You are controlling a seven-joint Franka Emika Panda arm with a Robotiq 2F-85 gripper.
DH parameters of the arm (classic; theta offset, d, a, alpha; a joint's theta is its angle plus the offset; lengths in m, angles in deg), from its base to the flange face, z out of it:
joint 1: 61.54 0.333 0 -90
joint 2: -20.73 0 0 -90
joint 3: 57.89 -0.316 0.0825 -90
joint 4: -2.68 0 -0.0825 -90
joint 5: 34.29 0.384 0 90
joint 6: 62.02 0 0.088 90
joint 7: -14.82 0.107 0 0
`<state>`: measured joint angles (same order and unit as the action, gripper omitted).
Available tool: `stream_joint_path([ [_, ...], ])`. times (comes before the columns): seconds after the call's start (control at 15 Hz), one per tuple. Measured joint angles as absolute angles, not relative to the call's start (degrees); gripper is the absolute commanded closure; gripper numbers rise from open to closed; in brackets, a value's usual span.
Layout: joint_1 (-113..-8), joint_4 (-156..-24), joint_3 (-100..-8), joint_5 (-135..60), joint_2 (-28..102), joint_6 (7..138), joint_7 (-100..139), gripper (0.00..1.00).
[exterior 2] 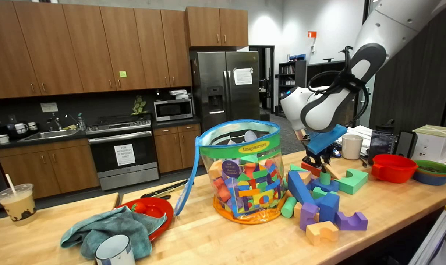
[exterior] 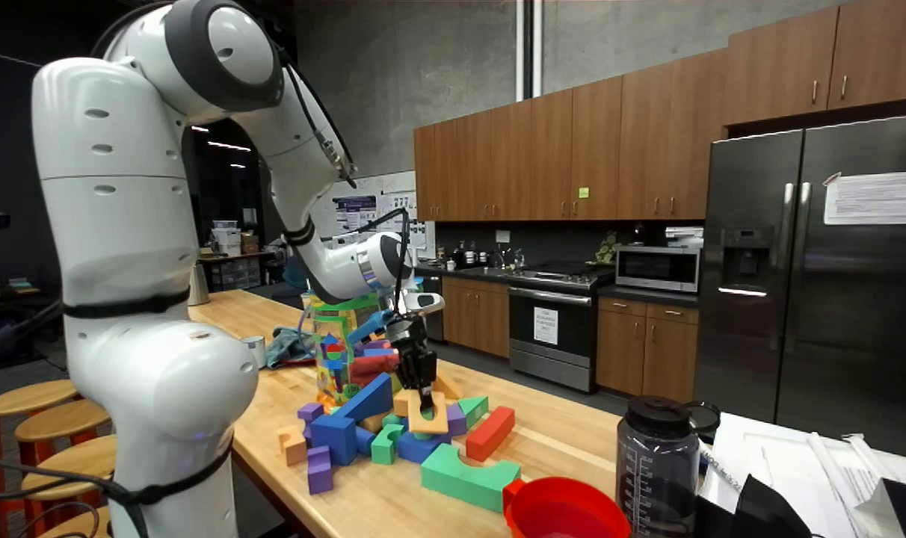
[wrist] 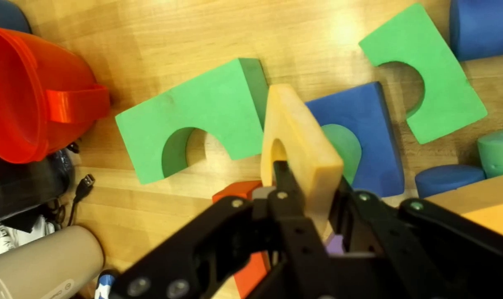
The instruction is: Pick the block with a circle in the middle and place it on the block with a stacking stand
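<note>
The block with a circle in the middle is an orange-tan block [wrist: 303, 143] with a round hole. My gripper [wrist: 311, 176] is opening around it, one finger on each face, and the block is on edge and tilted. The block with a stacking stand appears to be the blue block [exterior 2: 332, 187] with an upright green cylinder [exterior 2: 325, 179] on it. In the wrist view the blue block [wrist: 363, 104] is just right of the holed block, which partly hides the cylinder [wrist: 347, 145]. In an exterior view the holed block [exterior: 441, 423] covers most of the cylinder. I cannot tell whether they touch.
A green arch block [wrist: 206, 104] lies left of the holed block, with a red cup [wrist: 77, 104] beyond. A red block [exterior: 490, 433] lies close by. Several loose blocks crowd around. A clear bag full of blocks [exterior 2: 241, 150] stands tall beside them.
</note>
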<state>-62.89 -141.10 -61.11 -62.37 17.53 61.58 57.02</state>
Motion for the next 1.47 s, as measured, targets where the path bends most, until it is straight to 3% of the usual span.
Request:
stream_joint_path([
  [0.47, -62.9, -139.6, -60.9, -62.4, 17.5, 61.3, 57.0, 0.02],
  [1.47, -63.1, -136.5, -59.0, -63.8, 18.3, 61.7, 58.3, 0.00],
])
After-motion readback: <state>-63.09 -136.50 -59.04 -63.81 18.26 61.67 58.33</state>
